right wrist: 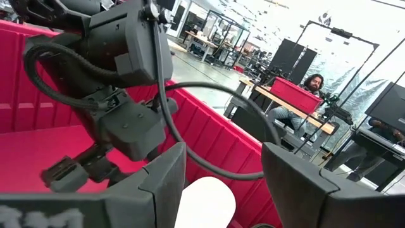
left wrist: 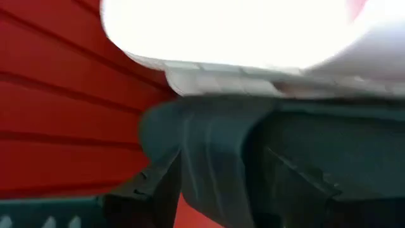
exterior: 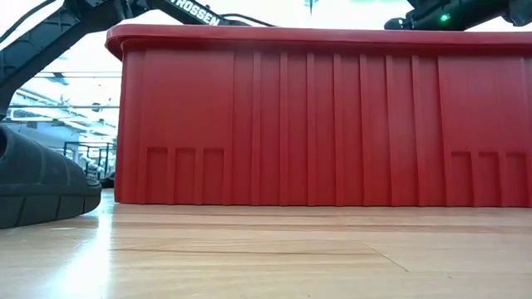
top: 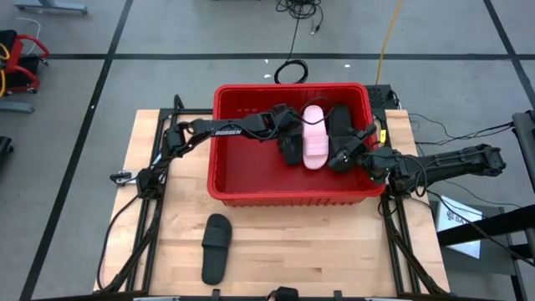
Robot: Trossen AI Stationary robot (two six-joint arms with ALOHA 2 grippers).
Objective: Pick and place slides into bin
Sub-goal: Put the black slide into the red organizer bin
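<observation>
At the lower left of the high view, one black slide (top: 216, 247) is seen lying on the wooden table (top: 334, 242), apart from the bin (top: 251, 180). Higher, at the centre, the red bin holds a pink slide (top: 314, 138) flanked by black slides (top: 290, 146). The left gripper (top: 288, 125) is reached in from the left over those slides; its fingers are apart. The right gripper (top: 351, 150) is placed at the bin's right side, its fingers (right wrist: 161, 183) spread apart, nothing clamped.
</observation>
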